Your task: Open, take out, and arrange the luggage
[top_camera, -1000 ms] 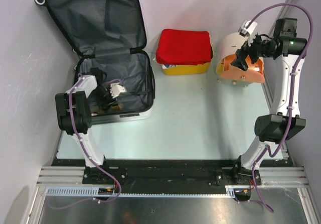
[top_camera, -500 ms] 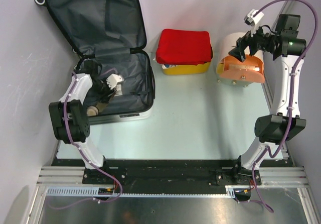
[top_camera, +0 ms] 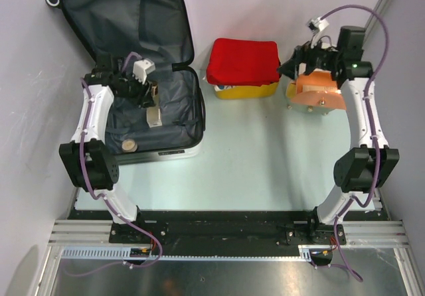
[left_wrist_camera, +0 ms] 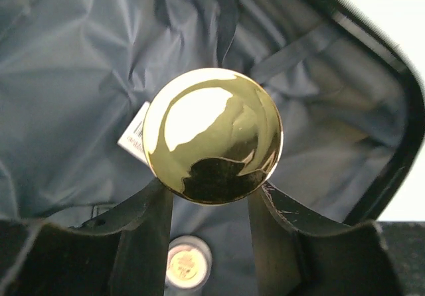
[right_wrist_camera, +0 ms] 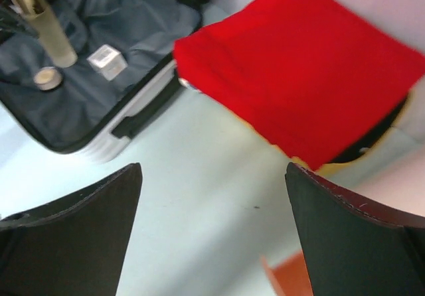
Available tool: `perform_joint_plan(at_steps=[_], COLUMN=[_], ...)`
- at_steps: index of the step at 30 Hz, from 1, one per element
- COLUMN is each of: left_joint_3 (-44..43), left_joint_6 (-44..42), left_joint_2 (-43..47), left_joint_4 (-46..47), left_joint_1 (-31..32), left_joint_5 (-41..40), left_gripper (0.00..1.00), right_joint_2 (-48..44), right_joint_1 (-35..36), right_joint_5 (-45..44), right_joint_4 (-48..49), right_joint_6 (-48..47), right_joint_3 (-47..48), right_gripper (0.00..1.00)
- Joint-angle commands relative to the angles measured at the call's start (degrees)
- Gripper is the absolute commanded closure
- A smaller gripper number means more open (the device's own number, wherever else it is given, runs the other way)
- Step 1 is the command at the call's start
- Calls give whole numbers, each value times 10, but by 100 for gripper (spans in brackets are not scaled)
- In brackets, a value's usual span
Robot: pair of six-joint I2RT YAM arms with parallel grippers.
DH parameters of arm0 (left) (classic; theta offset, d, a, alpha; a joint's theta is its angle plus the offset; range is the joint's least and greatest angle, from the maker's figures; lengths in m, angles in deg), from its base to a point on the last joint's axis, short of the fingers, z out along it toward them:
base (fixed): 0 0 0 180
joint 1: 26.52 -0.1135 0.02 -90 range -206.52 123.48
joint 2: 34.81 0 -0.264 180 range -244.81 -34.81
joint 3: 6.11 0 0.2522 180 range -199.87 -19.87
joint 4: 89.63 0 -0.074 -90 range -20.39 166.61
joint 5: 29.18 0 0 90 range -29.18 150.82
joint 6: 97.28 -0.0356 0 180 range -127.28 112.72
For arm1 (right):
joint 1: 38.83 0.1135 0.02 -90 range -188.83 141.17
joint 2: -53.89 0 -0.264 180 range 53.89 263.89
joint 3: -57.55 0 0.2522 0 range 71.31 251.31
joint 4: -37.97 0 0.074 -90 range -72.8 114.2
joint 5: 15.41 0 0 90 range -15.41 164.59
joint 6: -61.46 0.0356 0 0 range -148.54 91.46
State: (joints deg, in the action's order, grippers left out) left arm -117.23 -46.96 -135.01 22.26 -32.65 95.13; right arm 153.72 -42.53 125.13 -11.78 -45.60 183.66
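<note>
The luggage (top_camera: 174,131) lies open at the left, its lid (top_camera: 126,24) leaning on the back wall, grey lining showing. My left gripper (top_camera: 149,93) hovers over the lower half, shut on the gold cap (left_wrist_camera: 212,135) of a pale bottle (top_camera: 154,115) that hangs upright. A small round jar (top_camera: 129,146) lies on the lining near the front edge, also in the left wrist view (left_wrist_camera: 188,263). My right gripper (top_camera: 287,67) is open and empty, between the red cloth and the drawer box. The right wrist view shows the bottle (right_wrist_camera: 52,37), jar (right_wrist_camera: 48,78) and a small silver box (right_wrist_camera: 106,57).
A red cloth (top_camera: 243,62) covers a yellow basket (top_camera: 246,91) at the back middle. A round cream-and-orange drawer box (top_camera: 320,90) stands at the back right under my right arm. Walls close in the left, back and right sides.
My left gripper has moved from the front of the luggage toward the back, lifting the bottle. My right gripper has swung left from over the drawer box toward the basket.
</note>
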Motion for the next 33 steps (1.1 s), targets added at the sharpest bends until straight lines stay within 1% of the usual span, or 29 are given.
perform_joint_plan(at_steps=[1, 3, 4, 5, 6, 7, 8, 9, 10, 11, 12, 13, 16, 19, 21, 25, 27, 28, 29, 31, 32, 33], left_joint_3=[-74, -101, -108, -119, -122, -125, -129, -131, -132, -133, -133, -133, -120, -103, -96, -76, -73, -71, -70, -67, -67, -65], left_joint_6=[132, 158, 180, 192, 205, 231, 244, 254, 270, 276, 284, 302, 316, 326, 335, 347, 352, 353, 355, 363, 364, 371], left_joint_2=[8, 5, 4, 4, 3, 2, -2, -2, -2, -2, -3, -2, 9, 23, 26, 40, 44, 47, 48, 49, 50, 50], left_joint_4=[13, 14, 15, 20, 21, 25, 30, 34, 37, 39, 41, 44, 51, 57, 59, 71, 75, 77, 78, 82, 83, 85], left_joint_1=[9, 17, 27, 32, 38, 45, 48, 52, 57, 56, 72, 74, 85, 96, 96, 97, 98, 99, 99, 99, 99, 99], left_joint_5=[136, 162, 169, 175, 186, 193, 202, 204, 205, 206, 208, 210, 211, 219, 225, 229, 234, 234, 235, 238, 241, 248], left_gripper=[100, 100, 100, 100, 100, 100, 100, 100, 100, 100, 100, 100, 100, 100, 100, 100, 100, 100, 100, 100, 100, 100], right_joint_2=[-47, -49, -49, -47, -45, -35, -25, -15, 9, 21, 34, 62, 98, 132, 143, 149, 155, 157, 159, 162, 162, 164], right_joint_1=[58, 100, 115, 130, 168, 185, 206, 241, 258, 272, 301, 313, 352, 378, 387, 397, 402, 404, 406, 407, 408, 408], right_joint_5=[33, 31, 28, 16, -6, -42, -53, -67, -96, -104, -111, -120, -129, -131, -131, -118, -120, -121, -123, -127, -128, -131], right_joint_4=[177, 219, 268, 297, 331, 387, 406, 437, 451, 468, 498, 514, 540, 540, 542, 550, 551, 551, 551, 546, 538, 536], right_joint_6=[153, 186, 214, 235, 259, 291, 301, 307, 320, 332, 339, 340, 327, 308, 288, 287, 287, 287, 285, 273, 269, 266], right_joint_3=[-71, -118, -131, -163, -176, -186, -189, -188, -188, -185, -177, -173, -139, -116, -116, -126, -126, -126, -125, -125, -125, -126], right_gripper=[6, 7, 7, 7, 7, 7, 7, 3, 3, 3, 3, 1, 0, 0, 0, 2, 6, 10, 16, 19, 25, 27])
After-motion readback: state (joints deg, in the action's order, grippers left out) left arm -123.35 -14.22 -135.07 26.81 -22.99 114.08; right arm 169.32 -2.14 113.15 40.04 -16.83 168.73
